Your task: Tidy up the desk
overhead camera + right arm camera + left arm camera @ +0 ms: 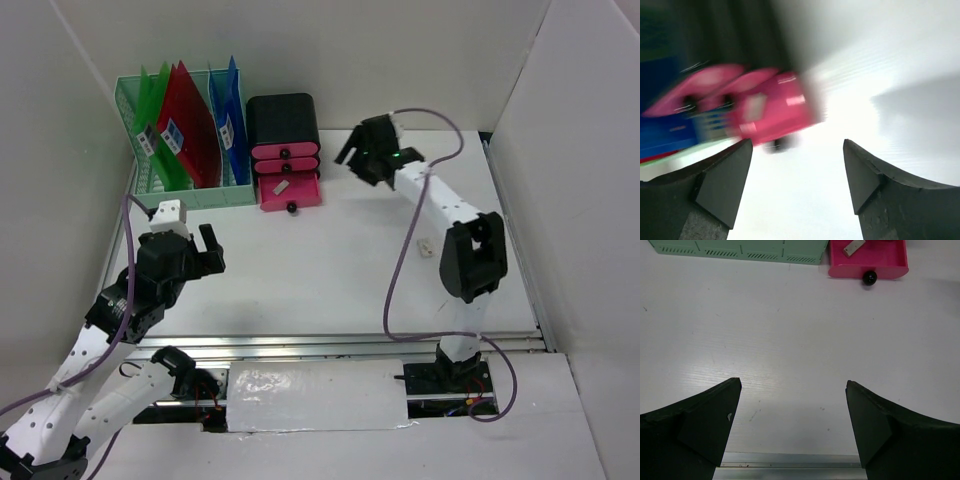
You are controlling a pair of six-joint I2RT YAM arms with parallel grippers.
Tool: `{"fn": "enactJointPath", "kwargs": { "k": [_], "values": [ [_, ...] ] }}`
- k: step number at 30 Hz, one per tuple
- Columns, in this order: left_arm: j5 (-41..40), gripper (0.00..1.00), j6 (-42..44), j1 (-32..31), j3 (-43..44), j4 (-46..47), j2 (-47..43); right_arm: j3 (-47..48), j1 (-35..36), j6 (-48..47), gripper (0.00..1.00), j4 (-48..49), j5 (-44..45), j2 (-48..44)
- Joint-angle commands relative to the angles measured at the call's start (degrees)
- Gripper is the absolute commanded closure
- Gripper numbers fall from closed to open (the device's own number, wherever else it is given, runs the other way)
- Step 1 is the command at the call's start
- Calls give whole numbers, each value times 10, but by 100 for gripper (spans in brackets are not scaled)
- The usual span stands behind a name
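My right gripper hangs with jaws well apart and nothing between them. The open bottom drawer sits ahead to its left, but that wrist view is smeared, so I can't say how close. My left gripper is spread wide and empty. The desk lies bare beneath both. A white piece lies in the drawer, so I judge this is the drawer-filling step. Next I'd go for the white scrap behind the right gripper, which calls for a retreat and a low pinch.
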Motion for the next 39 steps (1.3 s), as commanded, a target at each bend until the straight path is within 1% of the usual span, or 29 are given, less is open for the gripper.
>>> {"fn": "enactJointPath", "kwargs": {
  "k": [1,2,3,4,5,6,7,8,9,11,12,15,17,18,21,26,29,30,31,32,34,35,37,39],
  "values": [
    [5,0,15,-4,0,21,-5,20,-72,-269,19,-257,44,-21],
    [6,1,16,-4,1,21,-4,-4,-87,-285,18,-280,111,-23],
    [5,0,16,-4,1,21,-4,-28,-97,-298,13,-294,129,-36],
    [5,0,16,-4,0,23,-4,-51,-111,-324,12,-304,130,-43],
    [7,0,17,-4,0,23,-4,-99,-125,-334,12,-300,119,-54],
    [7,0,18,-4,0,24,-3,-122,-141,-341,12,-294,86,-73],
    [8,0,18,-3,0,24,1,-142,-172,-344,12,-278,76,-83],
    [7,0,18,-3,0,23,3,-174,-184,-339,12,-270,76,-94],
    [7,1,17,-3,-1,23,5,-183,-194,-334,11,-264,79,-110],
    [7,1,18,-4,-2,23,10,-186,-218,-326,11,-264,52,-117],
    [9,1,17,-3,-2,24,13,-191,-222,-326,11,-260,21,-123],
    [16,1,19,-4,-2,25,24,-231,-222,-328,11,-233,8,-133],
    [20,0,21,-4,-1,26,27,-248,-224,-329,11,-233,15,-123],
    [22,0,21,-4,-1,27,26,-245,-222,-332,12,-244,16,-99],
    [22,0,21,-3,-2,26,24,-229,-223,-343,15,-250,-13,-66],
    [15,0,19,-4,-2,26,20,-194,-228,-341,17,-264,15,-22],
    [15,0,20,-4,-2,26,21,-178,-234,-346,25,-260,-15,-10],
    [15,0,20,-4,-2,26,22,-173,-234,-351,34,-259,-22,-8],
    [15,1,20,-4,-2,26,23,-167,-234,-354,40,-258,-30,-7],
    [16,0,20,-4,-2,27,23,-165,-234,-355,48,-257,-38,-2],
    [15,0,20,-3,-2,27,22,-157,-234,-358,56,-259,-45,4],
    [14,0,20,-3,-2,26,22,-157,-234,-361,63,-257,-48,6],
    [13,1,20,-4,-2,26,21,-158,-230,-362,64,-252,-48,6],
    [10,0,20,-4,-2,24,21,-155,-230,-364,74,-253,-66,8]
  ]
}}
